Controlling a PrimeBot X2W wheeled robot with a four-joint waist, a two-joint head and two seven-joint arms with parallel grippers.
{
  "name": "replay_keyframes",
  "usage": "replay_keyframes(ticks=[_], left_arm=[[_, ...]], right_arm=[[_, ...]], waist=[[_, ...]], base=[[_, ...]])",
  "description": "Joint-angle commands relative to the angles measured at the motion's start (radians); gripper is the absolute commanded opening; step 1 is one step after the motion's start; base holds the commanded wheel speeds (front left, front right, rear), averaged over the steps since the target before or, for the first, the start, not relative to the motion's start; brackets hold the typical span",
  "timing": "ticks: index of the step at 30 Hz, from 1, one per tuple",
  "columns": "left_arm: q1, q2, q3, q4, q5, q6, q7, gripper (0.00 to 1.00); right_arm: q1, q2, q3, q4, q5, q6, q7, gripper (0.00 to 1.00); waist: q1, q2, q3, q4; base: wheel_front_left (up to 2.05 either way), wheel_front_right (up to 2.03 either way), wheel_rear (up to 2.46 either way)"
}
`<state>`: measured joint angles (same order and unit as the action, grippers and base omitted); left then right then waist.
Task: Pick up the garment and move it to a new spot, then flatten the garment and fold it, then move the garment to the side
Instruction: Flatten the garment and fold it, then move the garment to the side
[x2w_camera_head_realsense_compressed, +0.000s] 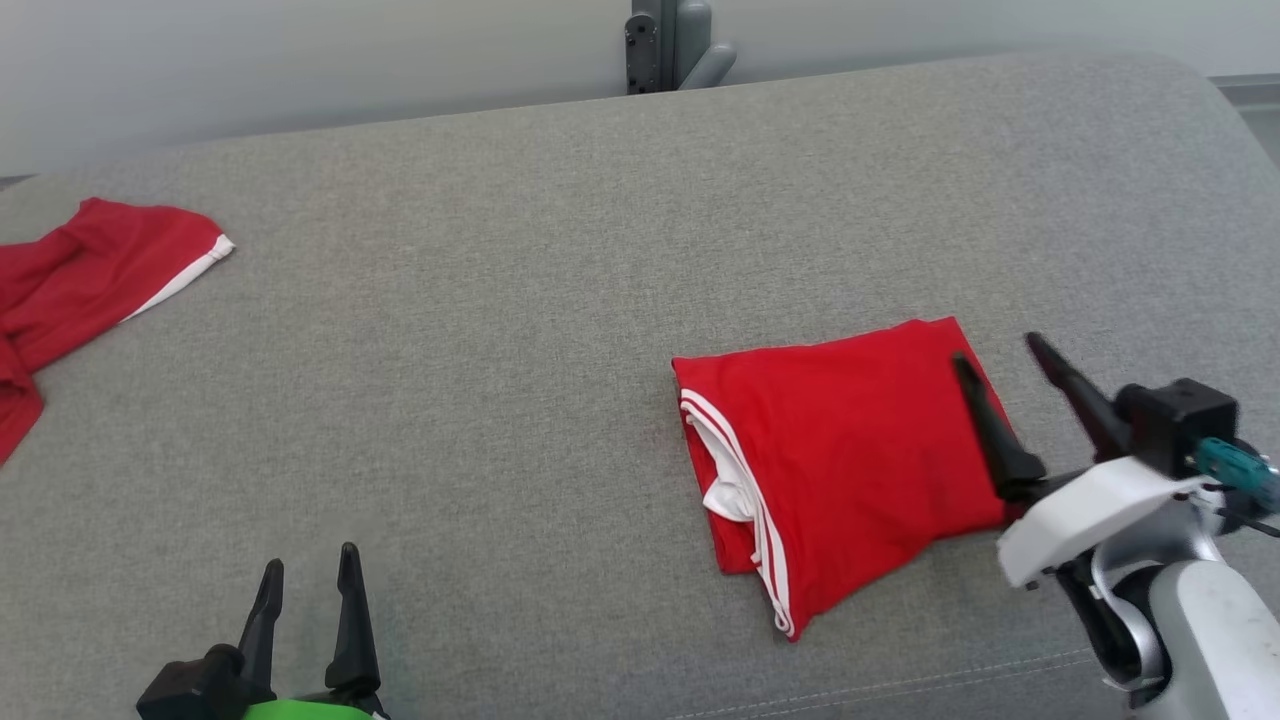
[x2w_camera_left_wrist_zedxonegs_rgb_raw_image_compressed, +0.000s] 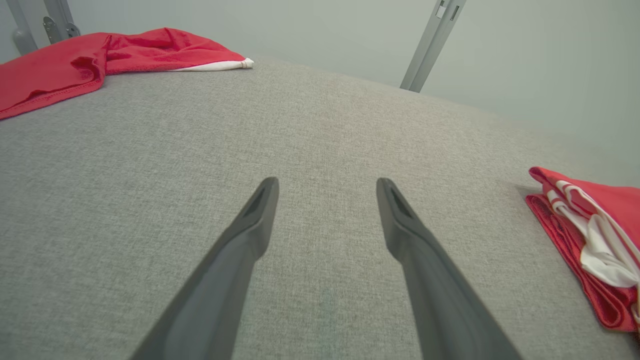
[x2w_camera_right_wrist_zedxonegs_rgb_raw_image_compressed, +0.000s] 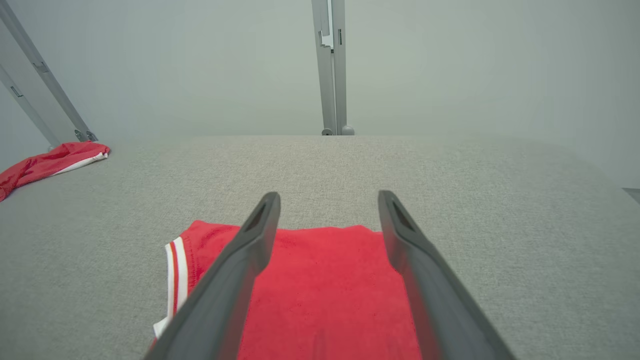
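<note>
Nearest, at 7 o'clock in the head view, the left gripper (x2w_camera_head_realsense_compressed: 309, 557) stands with jaws apart and nothing between them, over bare cushion (x2w_camera_head_realsense_compressed: 500, 300). Its wrist view confirms the spread fingers (x2w_camera_left_wrist_zedxonegs_rgb_raw_image_compressed: 327, 181) with only grey fabric below.

At 4 o'clock, the right gripper (x2w_camera_head_realsense_compressed: 995, 348) also has jaws apart and clamps nothing. Its fingers straddle the right edge of the garment (x2w_camera_head_realsense_compressed: 850, 450). Neither finger touches cloth. From its wrist view (x2w_camera_right_wrist_zedxonegs_rgb_raw_image_compressed: 328, 194) the garment (x2w_camera_right_wrist_zedxonegs_rgb_raw_image_compressed: 325, 280) lies directly under and ahead of the fingers.

The garment lies folded into a compact block right of centre on the cushion, white-striped open edges turned toward 8 o'clock, as the left wrist view (x2w_camera_left_wrist_zedxonegs_rgb_raw_image_compressed: 615, 200) also shows.

Handling, as judged:
- Light, soft and limp, and the layers will slide apart if lifted by one ply.
- Not fragile, and the cushion's weave should give some drag.
- Best hold is the closed folded edge at the right, pinching all layers together. The loose striped side should be avoided.

Farther out, at 10 o'clock, a second garment (x2w_camera_head_realsense_compressed: 80, 280) lies crumpled, well apart. At 12 o'clock a post (x2w_camera_head_realsense_compressed: 670, 45) rises behind the cushion.

Count: grippers, two. Red garments, two, one folded and one crumpled. Cushion, one.
</note>
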<state>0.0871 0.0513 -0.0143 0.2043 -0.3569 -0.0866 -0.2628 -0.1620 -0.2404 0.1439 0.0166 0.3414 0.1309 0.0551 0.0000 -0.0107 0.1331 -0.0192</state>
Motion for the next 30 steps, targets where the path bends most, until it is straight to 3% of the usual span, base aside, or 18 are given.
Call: replay_keyframes(ticks=[1, 11, 18, 30], left_arm=[[0.013, 0.0, 0.004, -0.003, 0.01, 0.002, -0.002, 1.0], [0.018, 0.0, 0.013, -0.026, 0.067, -0.014, -0.002, 1.0], [0.034, 0.0, 0.034, -0.025, 0.097, -0.026, -0.002, 1.0], [0.038, 0.0, 0.06, 0.017, 0.104, -0.035, -0.002, 1.0]], right_arm=[[0.023, -0.002, -0.034, 0.0, -0.03, 0.0, -0.034, 1.0], [0.135, 0.037, -0.254, 0.142, -0.27, 0.0, -0.304, 1.0], [0.163, 0.083, -0.322, 0.142, -0.338, -0.001, -0.32, 1.0], [0.197, 0.098, -0.257, 0.134, -0.353, -0.001, -0.32, 1.0]], waist=[[0.0, 0.0107, -0.015, -0.017], [0.0, 0.0107, -0.06, -0.019], [0.0, 0.0107, -0.086, -0.014], [0.0, 0.0107, -0.121, 0.023]], base=[[0.0, 0.0, 0.0], [0.0, 0.0, 0.0], [0.0, 0.0, 0.0], [0.0, 0.0, 0.0]])
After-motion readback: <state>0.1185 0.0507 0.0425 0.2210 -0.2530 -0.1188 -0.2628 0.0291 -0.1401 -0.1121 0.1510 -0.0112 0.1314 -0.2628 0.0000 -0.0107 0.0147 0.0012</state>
